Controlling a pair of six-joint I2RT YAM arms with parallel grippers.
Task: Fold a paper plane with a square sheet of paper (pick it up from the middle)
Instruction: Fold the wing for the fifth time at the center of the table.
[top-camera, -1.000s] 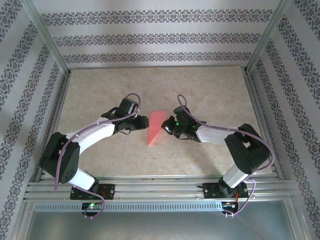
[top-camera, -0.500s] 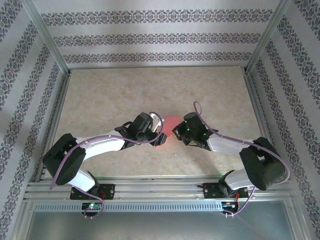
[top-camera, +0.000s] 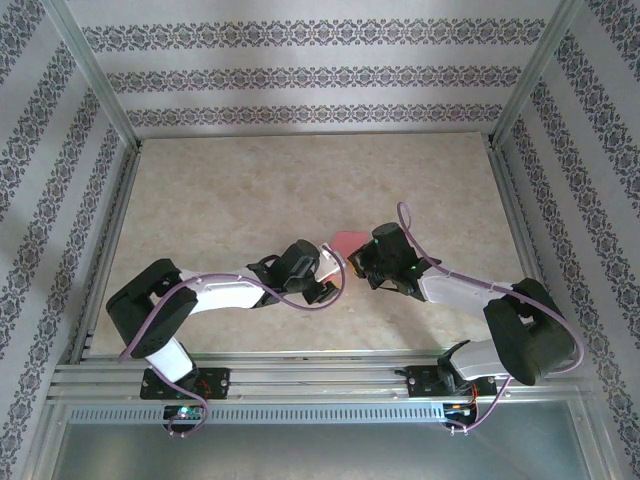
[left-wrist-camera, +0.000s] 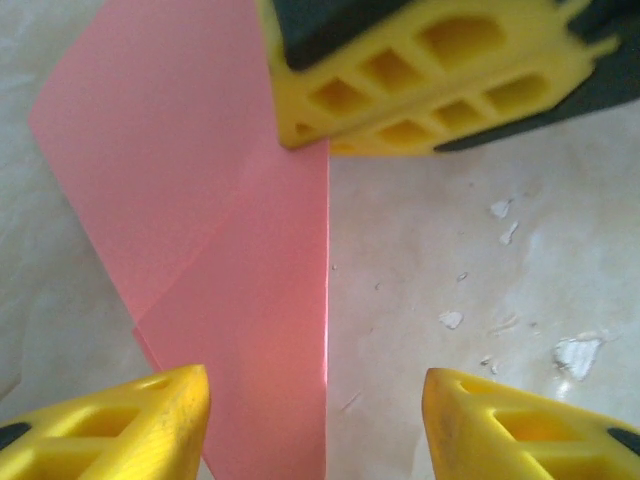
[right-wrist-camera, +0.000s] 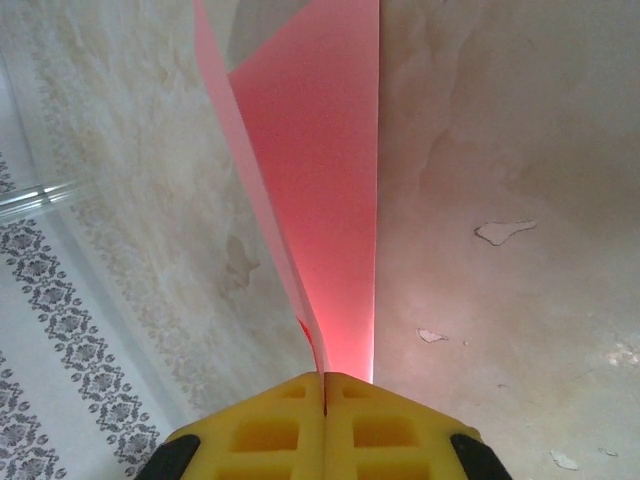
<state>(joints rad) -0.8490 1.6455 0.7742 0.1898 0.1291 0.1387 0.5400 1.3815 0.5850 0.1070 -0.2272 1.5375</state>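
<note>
I'm pinching the pink sheet (left-wrist-camera: 190, 190) in my right gripper (right-wrist-camera: 325, 385). Left gripper (left-wrist-camera: 315, 392) is gaping astride its edge; best squaring up before closing.

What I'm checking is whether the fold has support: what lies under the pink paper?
Beige tabletop shows beside the pink paper, whose end the right gripper pinches. The patch directly beneath is covered, so whether the paper touches it cannot be told.
</note>
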